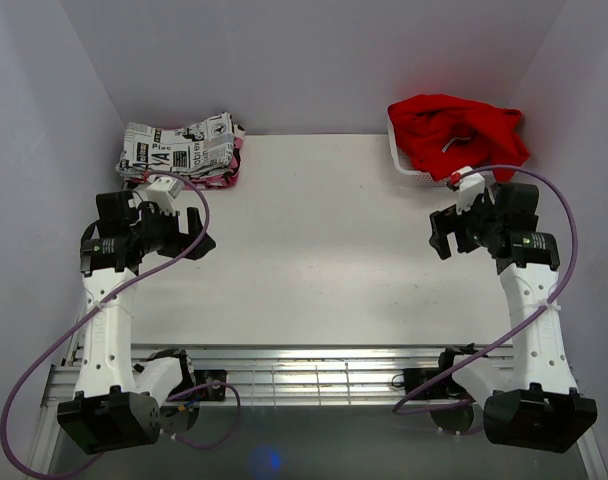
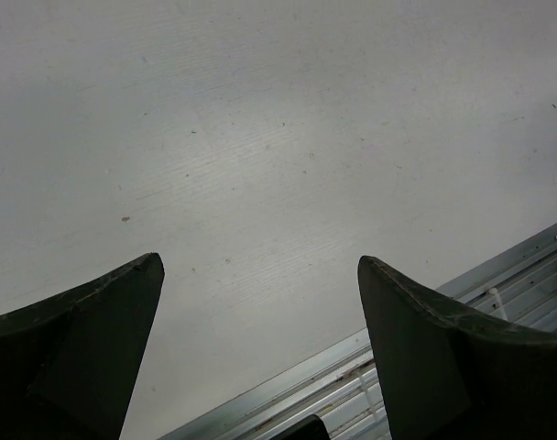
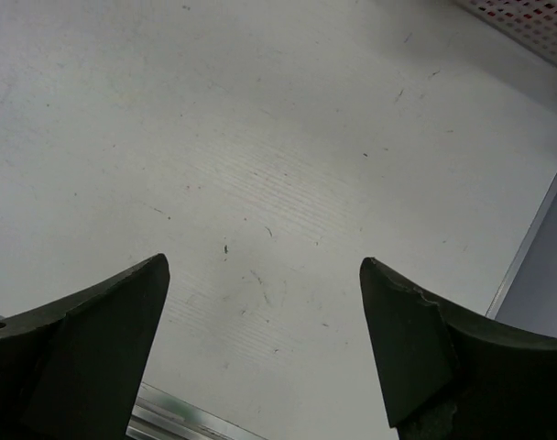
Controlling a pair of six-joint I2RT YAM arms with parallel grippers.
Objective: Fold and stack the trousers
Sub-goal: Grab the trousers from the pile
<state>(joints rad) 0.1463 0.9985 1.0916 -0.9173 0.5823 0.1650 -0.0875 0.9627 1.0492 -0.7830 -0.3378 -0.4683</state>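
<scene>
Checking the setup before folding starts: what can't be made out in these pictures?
Top view: the trousers are bunched, legs and waistband indistinguishable.
Top view: the basket is mostly covered by them; right wrist view cuts it off at the edge.
Top view: the printed stack is too small to count garments.

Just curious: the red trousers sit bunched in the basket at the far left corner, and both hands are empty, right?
No: the top view shows the trousers in the basket at the far right corner. The left hand and right hand are indeed empty.
</scene>
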